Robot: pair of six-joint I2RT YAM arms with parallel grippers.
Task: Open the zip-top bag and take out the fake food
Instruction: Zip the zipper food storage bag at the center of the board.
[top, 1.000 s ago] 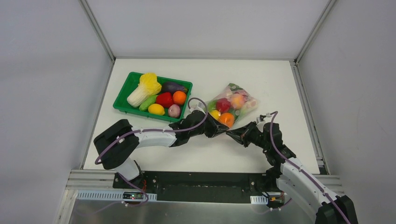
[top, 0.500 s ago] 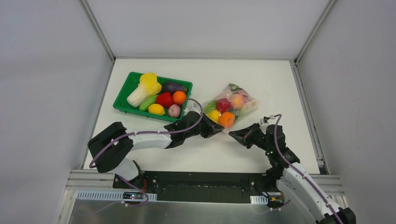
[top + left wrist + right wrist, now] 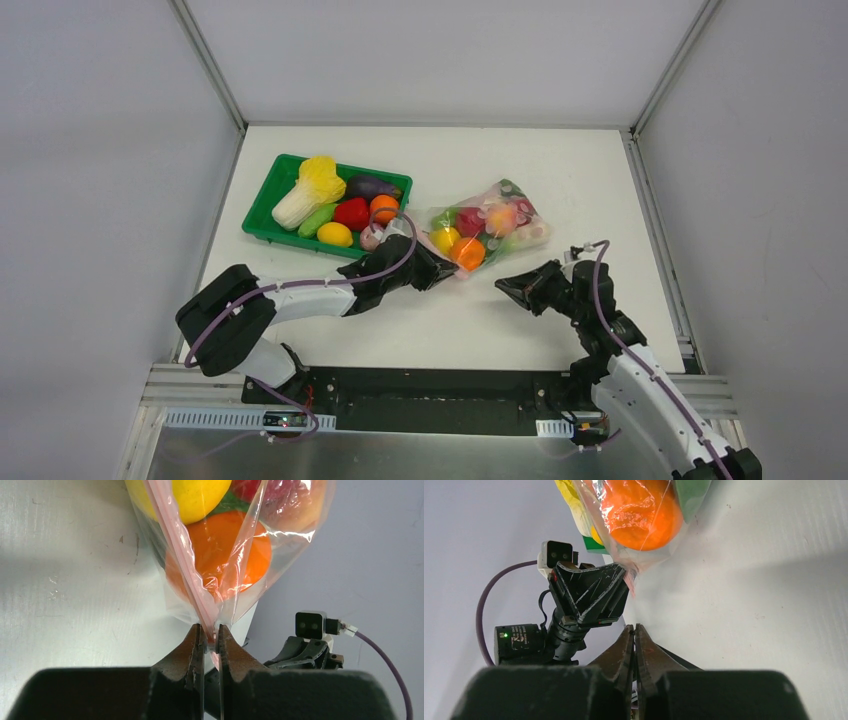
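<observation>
Left end effector (image 3: 211, 633) pinches zip-top bag (image 3: 292, 532) corner; orange (image 3: 220, 555) inside

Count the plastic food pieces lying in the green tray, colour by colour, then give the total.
Yellow-and-white leafy cabbage: 1
Green oblong piece: 1
Red pepper: 1
Dark purple eggplant: 1
Orange round fruit: 1
Yellow lemon-shaped fruit: 1
Pale pink round piece, partly hidden: 1
Total: 7 in the green plastic tray
</observation>
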